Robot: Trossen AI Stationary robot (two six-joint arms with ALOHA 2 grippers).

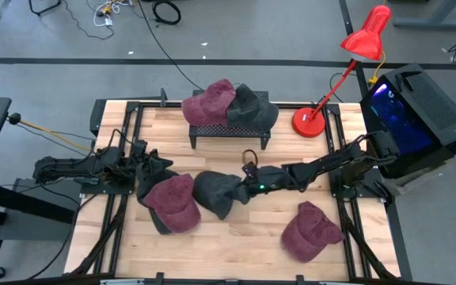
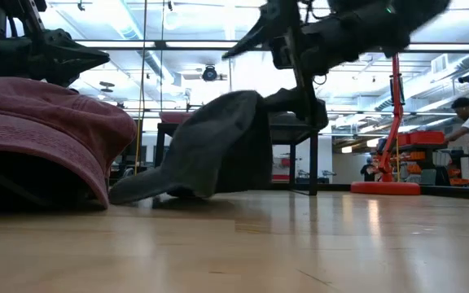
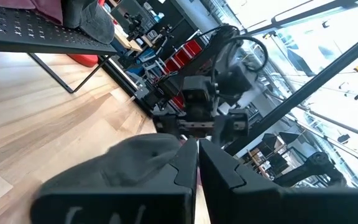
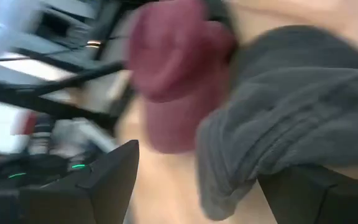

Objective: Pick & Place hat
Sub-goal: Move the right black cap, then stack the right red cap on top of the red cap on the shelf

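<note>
A: Our right claw (image 1: pixel 248 188) sits mid-table with its fingers spread wide, and the grey hat (image 1: pixel 216 192) lies touching it at nine o'clock, crown slumped between the fingers in the right wrist view.

B: Is it gripped?

A: Not yet, we judge; nothing is pinched. Its long axis runs roughly nine to three, in line with our arm.

B: And our left claw (image 1: pixel 137 165)?

A: Pressed together at the table's nine o'clock edge, waiting. Ours on the right is nearer. The hat looks soft, crumpled, its brim resting on the wood beside a maroon hat (image 1: pixel 172 202).
</note>
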